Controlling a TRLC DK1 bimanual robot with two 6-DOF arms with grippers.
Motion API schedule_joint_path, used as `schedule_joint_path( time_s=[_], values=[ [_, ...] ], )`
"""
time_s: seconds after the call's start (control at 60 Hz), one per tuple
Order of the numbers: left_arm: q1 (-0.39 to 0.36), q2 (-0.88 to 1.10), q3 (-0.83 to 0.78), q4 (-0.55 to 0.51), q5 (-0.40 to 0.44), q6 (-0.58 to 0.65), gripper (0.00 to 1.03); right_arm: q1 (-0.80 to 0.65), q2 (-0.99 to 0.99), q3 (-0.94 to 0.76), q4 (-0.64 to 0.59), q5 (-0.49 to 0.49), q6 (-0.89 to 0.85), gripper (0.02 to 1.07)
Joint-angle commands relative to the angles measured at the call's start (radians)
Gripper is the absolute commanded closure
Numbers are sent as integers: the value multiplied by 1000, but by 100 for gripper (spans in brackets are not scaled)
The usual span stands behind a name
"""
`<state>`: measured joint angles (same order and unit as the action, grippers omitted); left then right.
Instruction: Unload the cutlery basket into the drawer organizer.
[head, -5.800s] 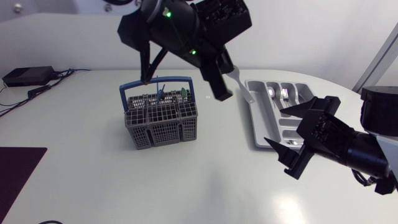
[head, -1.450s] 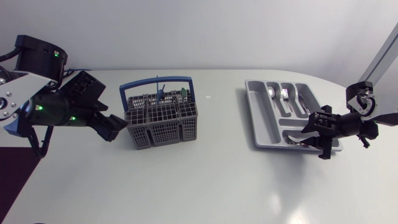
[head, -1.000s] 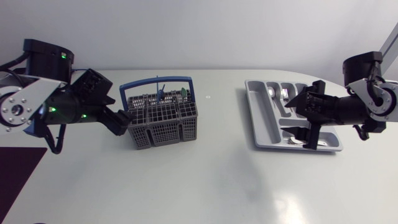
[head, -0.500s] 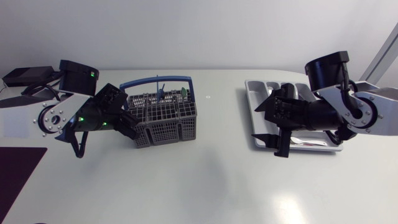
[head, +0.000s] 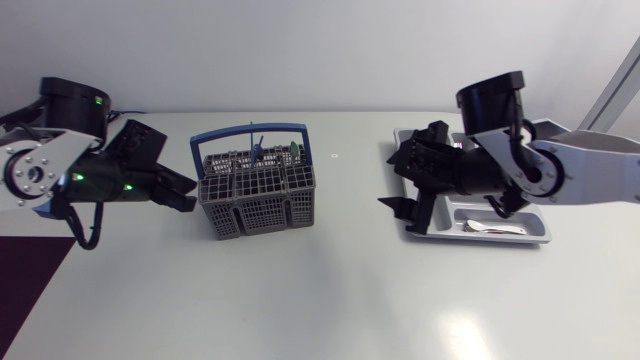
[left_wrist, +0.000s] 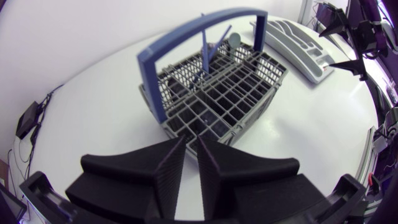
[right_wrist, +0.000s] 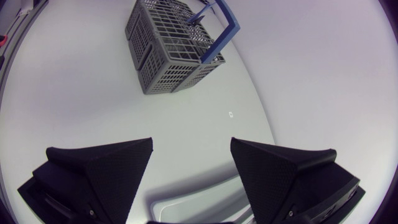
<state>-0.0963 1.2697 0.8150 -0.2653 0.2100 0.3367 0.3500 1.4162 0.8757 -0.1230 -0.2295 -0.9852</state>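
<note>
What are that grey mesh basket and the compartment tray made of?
Cutlery basket: likely moulded plastic, matte grey, thin open grid walls. Drawer organizer: probably plastic too, smooth light grey with slight sheen and rounded moulded compartments; painted metal cannot be ruled out.

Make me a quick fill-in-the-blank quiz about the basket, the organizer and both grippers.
1. The basket has a ____ handle.
2. The right gripper has its jaws ____.
3. The organizer lies nearer the ____ arm.
4. The left gripper holds ____.
Missing words: blue; open; right; nothing.
</note>
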Motion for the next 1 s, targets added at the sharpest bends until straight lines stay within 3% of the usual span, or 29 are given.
schedule_joint_path(
  time_s=[0.0, 0.167, 0.45, 0.55, 0.633, 0.717, 0.817, 0.983],
  values=[
    [49, -39, -8, -18, 19, 8, 84, 35, 98, 72, 33, 21, 86, 17],
    [127, 25, -31, 12, 25, 59, 84, 64, 234, 215, 66, 18, 214, 17],
    [118, 234, 3, 54, 22, 87, 84, 69, 467, 529, 62, 4, 451, 19],
    [98, 261, 18, 55, 9, 87, 84, 61, 555, 641, 26, -57, 503, 43],
    [87, 275, 29, 57, 6, 84, 84, 60, 610, 720, -1, -129, 540, 70],
    [81, 293, 41, 69, -1, 82, 84, 61, 650, 781, -37, -172, 559, 85],
    [78, 321, 59, 83, -4, 81, 84, 64, 673, 822, -89, -240, 560, 93],
    [72, 353, 84, 112, -3, 73, 84, 60, 629, 783, -142, -352, 545, 93]
  ],
)
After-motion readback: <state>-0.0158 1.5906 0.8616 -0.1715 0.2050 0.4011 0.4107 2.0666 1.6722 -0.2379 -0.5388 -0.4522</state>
